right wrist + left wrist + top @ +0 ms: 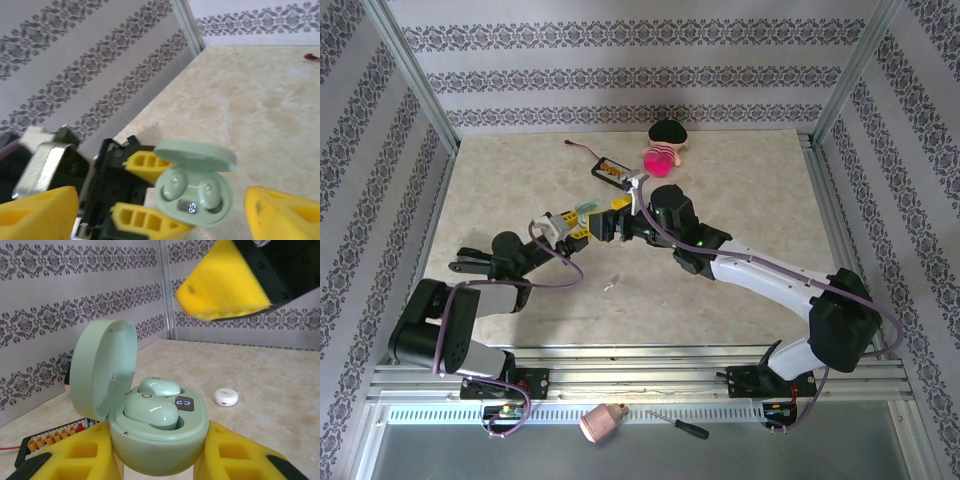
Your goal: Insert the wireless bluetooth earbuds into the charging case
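Earbuds (150,410), two, in one case (160,452)

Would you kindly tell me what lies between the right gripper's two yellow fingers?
In the right wrist view, the open mint charging case, both earbuds seated inside, lies between them, clamped in the left gripper's yellow fingers.

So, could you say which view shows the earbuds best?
Left wrist: both mint earbuds lie close and sharp in the open case. Right wrist shows them smaller, from above; top external, the case as a green speck.
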{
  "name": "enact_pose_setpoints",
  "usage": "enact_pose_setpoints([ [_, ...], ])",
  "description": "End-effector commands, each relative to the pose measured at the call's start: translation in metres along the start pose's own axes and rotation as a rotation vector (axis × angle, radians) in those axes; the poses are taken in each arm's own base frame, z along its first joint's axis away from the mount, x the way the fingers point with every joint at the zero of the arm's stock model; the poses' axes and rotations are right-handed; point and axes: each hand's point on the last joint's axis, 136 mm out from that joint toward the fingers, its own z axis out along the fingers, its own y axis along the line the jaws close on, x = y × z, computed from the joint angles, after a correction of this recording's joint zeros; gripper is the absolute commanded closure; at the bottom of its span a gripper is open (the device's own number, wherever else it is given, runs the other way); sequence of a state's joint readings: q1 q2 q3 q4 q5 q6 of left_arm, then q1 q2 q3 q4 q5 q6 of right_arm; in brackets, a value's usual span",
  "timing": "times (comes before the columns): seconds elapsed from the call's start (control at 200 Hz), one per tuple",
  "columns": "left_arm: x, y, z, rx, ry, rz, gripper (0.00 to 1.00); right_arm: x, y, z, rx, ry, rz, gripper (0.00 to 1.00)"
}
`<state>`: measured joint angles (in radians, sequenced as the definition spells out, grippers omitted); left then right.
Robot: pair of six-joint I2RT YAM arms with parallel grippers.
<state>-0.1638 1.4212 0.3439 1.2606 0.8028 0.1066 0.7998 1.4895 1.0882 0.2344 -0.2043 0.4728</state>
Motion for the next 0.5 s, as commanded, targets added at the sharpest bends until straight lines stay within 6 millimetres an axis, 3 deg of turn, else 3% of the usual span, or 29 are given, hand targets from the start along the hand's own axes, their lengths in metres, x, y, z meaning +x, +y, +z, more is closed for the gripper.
enact_pose_setpoints([
  [0.0, -0.009, -0.009, -0.002, 0.029, -0.003, 0.054, 0.76, -0.013, -0.023, 0.009, 0.099, 0.005, 0.054, 0.13],
  [0.145, -0.013, -0.014, -0.004, 0.046, -0.009, 0.055, 0.76, -0.005, -0.043, 0.029, 0.138, 0.099, 0.132, 0.13],
  [0.255, -0.016, -0.014, -0.006, 0.039, -0.016, 0.054, 0.76, 0.004, -0.047, 0.039, 0.129, 0.169, 0.163, 0.13],
  [0.495, -0.028, -0.002, -0.004, -0.019, -0.059, 0.002, 0.76, 0.018, -0.041, 0.031, 0.085, 0.194, 0.173, 0.14],
])
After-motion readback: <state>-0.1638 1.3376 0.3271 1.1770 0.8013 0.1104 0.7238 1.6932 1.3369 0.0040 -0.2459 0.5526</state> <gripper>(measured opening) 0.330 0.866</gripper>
